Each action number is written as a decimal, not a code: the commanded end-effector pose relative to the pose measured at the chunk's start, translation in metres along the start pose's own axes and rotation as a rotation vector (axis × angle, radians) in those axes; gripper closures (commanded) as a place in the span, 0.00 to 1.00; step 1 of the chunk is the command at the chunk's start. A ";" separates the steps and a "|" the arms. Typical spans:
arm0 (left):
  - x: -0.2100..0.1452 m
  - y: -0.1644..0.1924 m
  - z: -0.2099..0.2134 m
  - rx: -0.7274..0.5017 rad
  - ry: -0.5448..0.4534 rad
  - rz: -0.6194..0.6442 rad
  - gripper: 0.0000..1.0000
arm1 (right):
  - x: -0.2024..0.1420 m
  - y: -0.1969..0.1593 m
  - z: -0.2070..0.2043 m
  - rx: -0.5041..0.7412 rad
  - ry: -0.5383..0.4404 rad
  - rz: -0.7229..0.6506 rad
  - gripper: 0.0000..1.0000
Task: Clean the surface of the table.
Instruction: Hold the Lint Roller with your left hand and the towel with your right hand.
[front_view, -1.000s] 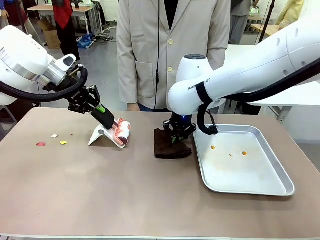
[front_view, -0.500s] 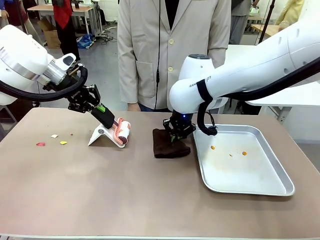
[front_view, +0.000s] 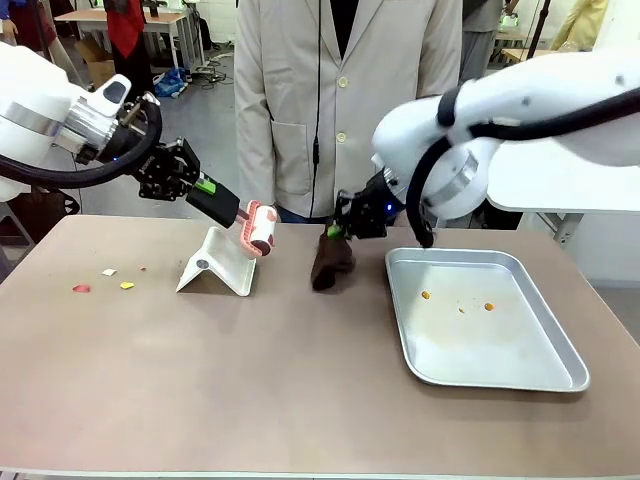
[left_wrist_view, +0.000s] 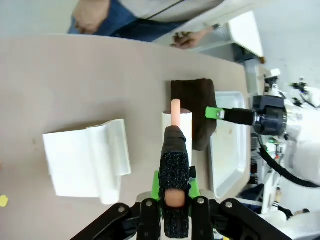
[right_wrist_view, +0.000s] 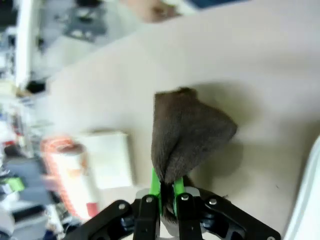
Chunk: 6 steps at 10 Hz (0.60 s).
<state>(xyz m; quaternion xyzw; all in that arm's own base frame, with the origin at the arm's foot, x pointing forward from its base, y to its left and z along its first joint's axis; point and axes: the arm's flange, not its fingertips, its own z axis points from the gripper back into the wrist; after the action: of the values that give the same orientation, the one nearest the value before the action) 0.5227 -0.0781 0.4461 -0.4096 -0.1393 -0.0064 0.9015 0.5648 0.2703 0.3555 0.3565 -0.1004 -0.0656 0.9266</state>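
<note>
The table (front_view: 250, 400) spreads across my front view, its brownish top bare along the near edge. To my right a silver tray (front_view: 480, 350) lies flat on it with a few orange crumbs (front_view: 426, 295) toward its far end. On my left, well apart from the tray, three small scraps sit on the tabletop: a red one (front_view: 81, 289), a yellow one (front_view: 127, 285) and a white one (front_view: 109, 272).

Further in, a white folded stand (front_view: 220, 262) rests on the table left of centre. Just above its far edge hangs the lint roller (front_view: 258, 228), clear of the stand. The left gripper (front_view: 207, 190) has its pads clamped tight on the roller's black handle, which slopes down to the roller head. My left wrist camera looks straight along that handle to the white roll.

Right of the stand, the right gripper (front_view: 337, 230) is pinched narrow on the top of a dark brown cloth (front_view: 330, 262). The cloth droops from the pads in a bunch just beside the tray's left rim. I cannot tell whether its lower end touches the table.

At the far edge a person in a pale coat (front_view: 345, 100) stands facing me, with both hands near the table edge.
</note>
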 end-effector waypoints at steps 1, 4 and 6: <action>-0.010 0.016 0.019 -0.139 -0.001 -0.003 1.00 | -0.023 -0.047 0.037 0.541 0.104 0.018 0.96; -0.007 0.046 0.080 -0.398 -0.011 0.094 1.00 | -0.044 -0.058 0.083 0.827 0.190 0.081 0.96; -0.014 0.084 0.136 -0.463 -0.086 0.166 1.00 | -0.063 -0.079 0.117 0.895 0.207 0.114 0.96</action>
<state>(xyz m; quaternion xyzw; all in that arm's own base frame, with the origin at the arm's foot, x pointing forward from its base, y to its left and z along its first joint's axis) 0.4913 0.0588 0.4661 -0.5935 -0.1262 0.0370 0.7940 0.5133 0.1758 0.3684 0.7130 -0.0773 0.0455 0.6954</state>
